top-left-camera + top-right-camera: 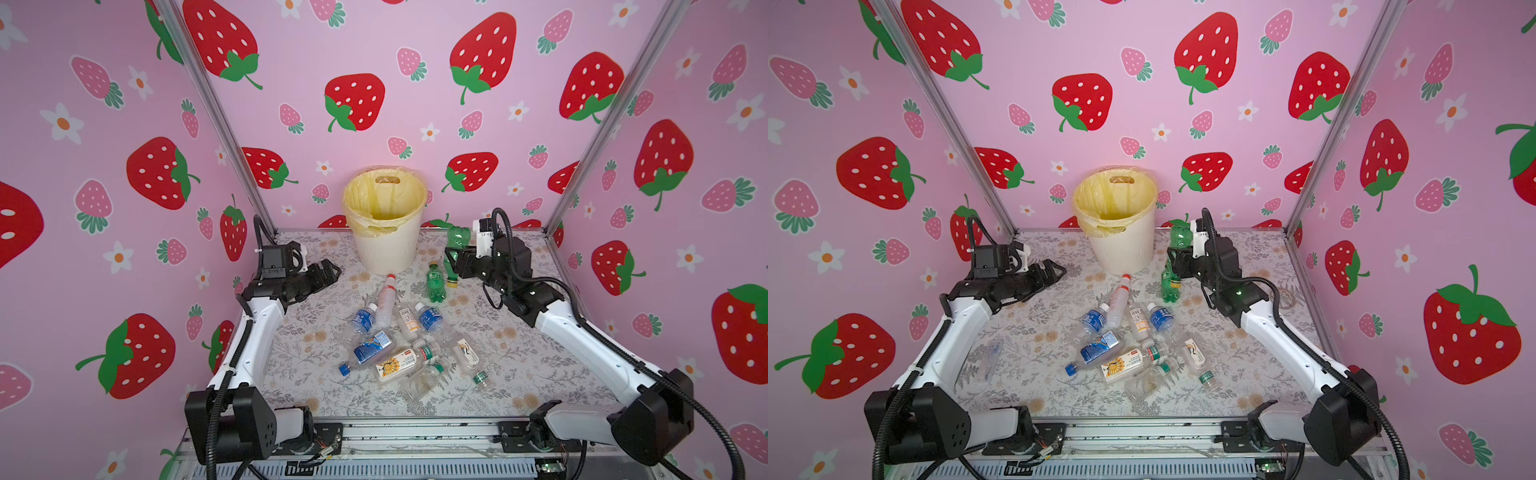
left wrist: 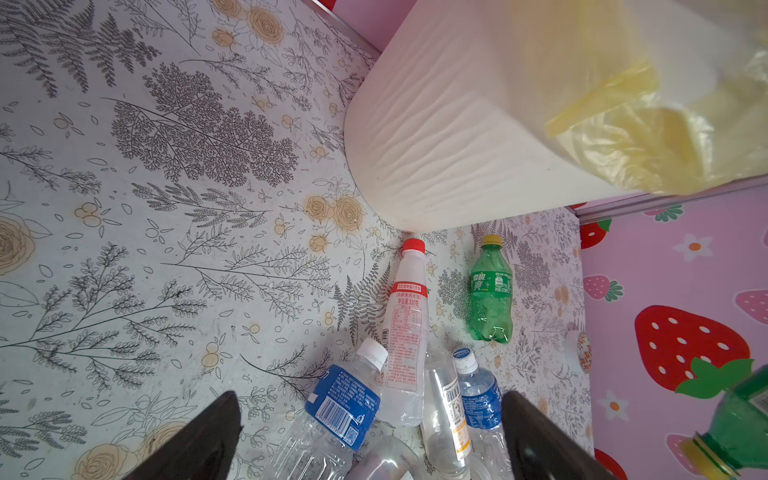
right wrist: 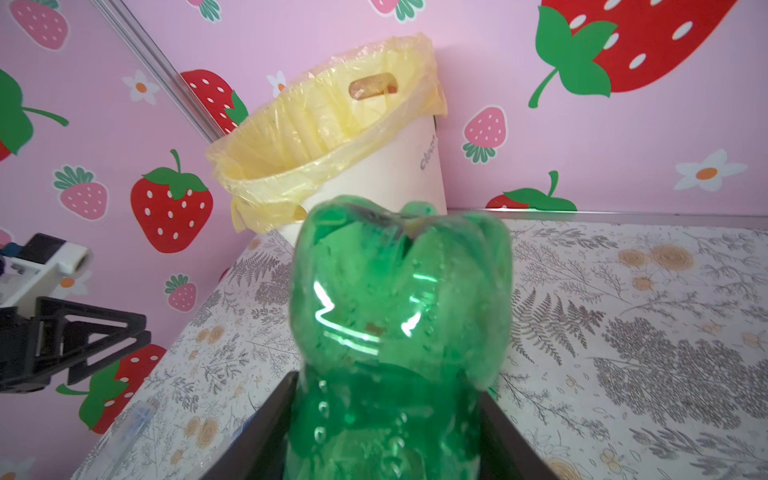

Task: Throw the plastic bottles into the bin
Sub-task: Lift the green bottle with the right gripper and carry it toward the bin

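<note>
Lying in a heap on the middle of the desk [image 1: 299, 374] are the plastic bottles [image 1: 399, 349], on their sides, pointing every which way. Behind them lies a white bottle [image 1: 386, 301], long way front to back, red cap toward the bin. A green bottle [image 1: 436, 284] lies beside it, yellow cap to the back too. The left hand [image 1: 328, 270] hangs low on the left, slanting down toward the middle, fingers [image 2: 199, 440] wide apart, holding nothing. The right hand [image 1: 457, 259] is up off the desk, clamped on a second green bottle [image 1: 458, 239], which stands upside down, cap at the bottom. The bin [image 1: 386, 249] stands upright at the back, just left of that bottle.
</note>
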Controlling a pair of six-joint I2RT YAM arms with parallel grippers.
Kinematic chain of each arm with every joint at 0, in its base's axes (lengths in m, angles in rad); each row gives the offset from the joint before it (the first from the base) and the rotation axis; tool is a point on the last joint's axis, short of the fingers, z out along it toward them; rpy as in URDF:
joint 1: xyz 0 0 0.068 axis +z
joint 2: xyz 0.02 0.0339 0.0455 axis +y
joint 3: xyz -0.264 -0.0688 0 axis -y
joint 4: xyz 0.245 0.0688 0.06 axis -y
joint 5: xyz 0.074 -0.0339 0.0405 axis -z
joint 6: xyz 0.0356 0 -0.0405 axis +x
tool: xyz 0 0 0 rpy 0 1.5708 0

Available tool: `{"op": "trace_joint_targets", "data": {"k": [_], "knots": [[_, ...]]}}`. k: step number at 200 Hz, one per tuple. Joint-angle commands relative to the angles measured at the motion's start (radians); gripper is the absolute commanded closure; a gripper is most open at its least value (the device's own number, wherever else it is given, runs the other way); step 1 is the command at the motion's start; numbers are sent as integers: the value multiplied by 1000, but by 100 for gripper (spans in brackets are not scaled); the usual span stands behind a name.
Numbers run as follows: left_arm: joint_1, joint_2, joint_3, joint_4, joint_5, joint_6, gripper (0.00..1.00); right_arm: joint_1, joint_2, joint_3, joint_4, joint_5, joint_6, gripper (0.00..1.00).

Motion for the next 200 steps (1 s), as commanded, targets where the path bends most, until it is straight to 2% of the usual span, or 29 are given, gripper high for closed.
{"op": "trace_joint_targets", "data": {"k": [1, 66, 97, 148, 200], "knots": [[6, -23, -14, 12, 19, 0, 1, 22, 38, 79, 40, 7, -42, 42], [6, -27, -17, 11, 14, 0, 1, 52, 200, 264, 66, -31, -64, 42], [7, -29, -17, 12, 13, 1, 1, 53, 219, 271, 77, -27, -74, 42], [17, -26, -18, 21, 23, -6, 1, 53, 122, 164, 96, -13, -101, 42], [31, -26, -23, 33, 46, -16, 1, 56, -79, -80, 137, 7, -84, 42]]}}
